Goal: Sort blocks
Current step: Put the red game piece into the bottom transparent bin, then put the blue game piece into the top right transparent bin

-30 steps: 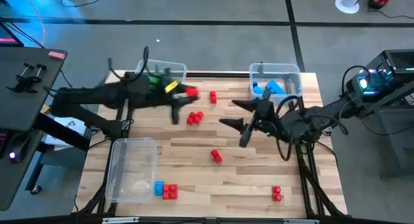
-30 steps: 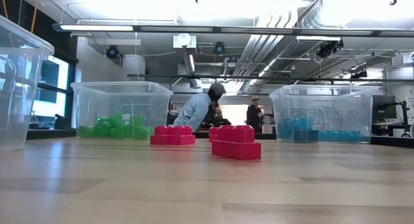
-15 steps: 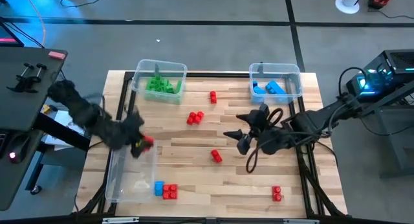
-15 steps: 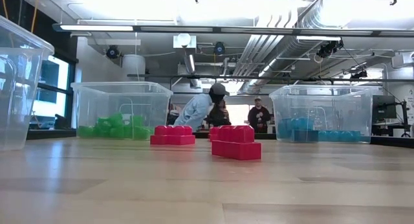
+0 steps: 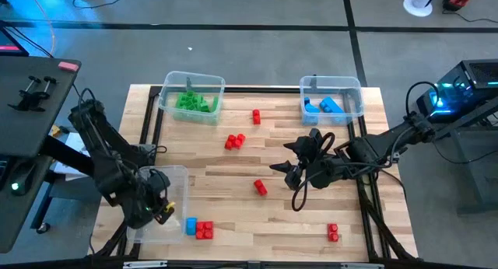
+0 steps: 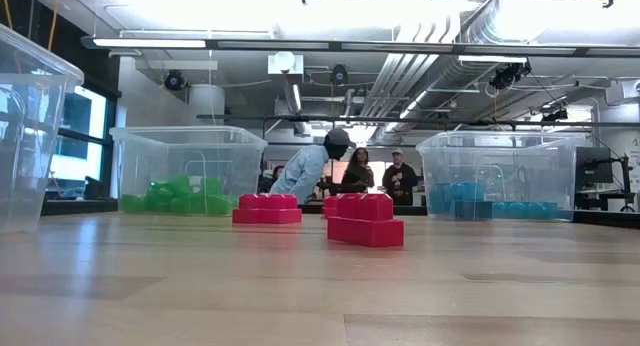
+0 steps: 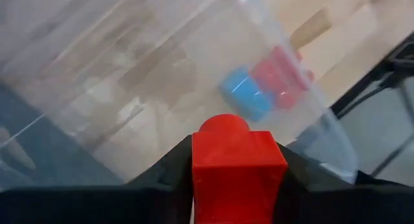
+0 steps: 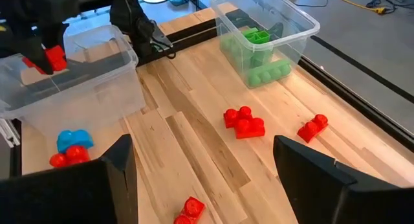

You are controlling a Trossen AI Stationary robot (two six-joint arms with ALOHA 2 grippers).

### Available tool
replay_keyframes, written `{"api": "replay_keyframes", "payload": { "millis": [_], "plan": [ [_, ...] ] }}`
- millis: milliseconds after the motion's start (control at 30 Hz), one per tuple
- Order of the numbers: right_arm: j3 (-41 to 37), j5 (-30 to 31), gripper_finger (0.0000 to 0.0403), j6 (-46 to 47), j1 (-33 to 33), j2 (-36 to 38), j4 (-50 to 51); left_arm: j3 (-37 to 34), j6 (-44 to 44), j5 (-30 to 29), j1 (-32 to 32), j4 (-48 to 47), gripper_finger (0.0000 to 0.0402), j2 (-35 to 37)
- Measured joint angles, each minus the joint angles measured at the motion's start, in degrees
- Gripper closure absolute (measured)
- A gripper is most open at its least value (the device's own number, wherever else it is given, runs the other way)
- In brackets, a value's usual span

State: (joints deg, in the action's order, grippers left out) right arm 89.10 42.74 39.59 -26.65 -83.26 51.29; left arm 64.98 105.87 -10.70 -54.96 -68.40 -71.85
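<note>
A drop-off step is judged in hand: over the empty clear bin [image 5: 159,193] at the table's near left, a red block [image 7: 237,160] is held clamped in the left gripper [image 5: 158,209]. Next, a release into that bin is called for. The right gripper [image 5: 289,169], spread wide and empty, hangs still, high above the table.

Three clear bins [image 5: 165,178] on a wooden table [image 5: 296,222], people [image 6: 310,171] beyond
</note>
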Motion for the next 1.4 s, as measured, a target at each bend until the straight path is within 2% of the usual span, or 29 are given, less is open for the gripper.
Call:
{"api": "replay_keyframes", "payload": {
  "millis": [133,233,333,467,567,633,733,833,933,1067,1167,1267,1400],
  "plan": [
    [0.0,-0.2,0.0165,0.0,0.0,0.0,0.2,0.0,-1.7,2.9,1.2,-0.1,0.0174,-1.4],
    [0.0,-0.6,0.0165,0.0,0.0,0.0,0.2,0.0,-4.1,7.1,3.1,0.0,0.0111,-0.2],
    [0.0,-0.8,0.0165,0.0,0.0,0.0,0.2,1.1,-6.2,7.2,5.8,0.0,0.0079,2.5],
    [0.0,-0.8,0.0165,0.1,0.0,0.0,0.2,5.9,-15.7,-1.8,10.5,3.3,0.0075,5.8],
    [0.0,-1.0,0.0165,0.5,0.0,0.0,0.2,9.1,-28.5,-3.3,16.0,8.1,0.0087,4.8],
    [0.0,-1.0,0.0165,0.5,0.0,0.0,0.2,10.7,-38.4,0.9,20.0,11.5,0.0099,1.6],
    [0.0,-1.0,0.0165,1.2,0.0,0.0,0.2,13.6,-54.0,11.1,24.3,14.0,0.0115,-6.6],
    [0.0,-1.0,0.0165,2.0,0.0,0.0,0.2,18.9,-68.6,17.6,26.5,9.0,0.0133,-16.7],
    [0.0,-1.0,0.0165,2.8,0.0,0.0,0.2,25.3,-79.1,17.8,27.6,-2.1,0.0174,-27.2],
    [0.0,-1.0,0.0165,3.7,0.0,0.0,0.3,32.9,-87.2,17.0,28.0,-14.7,0.0282,-38.9],
    [0.0,-1.0,0.0165,3.7,0.0,0.0,0.3,36.1,-90.5,17.0,27.8,-19.2,0.0376,-44.7],
    [0.0,-1.0,0.0165,3.7,0.0,0.0,0.3,37.2,-91.7,19.3,27.5,-21.9,0.0388,-48.6],
    [0.0,-1.0,0.0165,3.6,0.0,0.0,0.3,37.0,-91.4,32.5,27.6,-21.7,0.0400,-51.3]
  ]
}}
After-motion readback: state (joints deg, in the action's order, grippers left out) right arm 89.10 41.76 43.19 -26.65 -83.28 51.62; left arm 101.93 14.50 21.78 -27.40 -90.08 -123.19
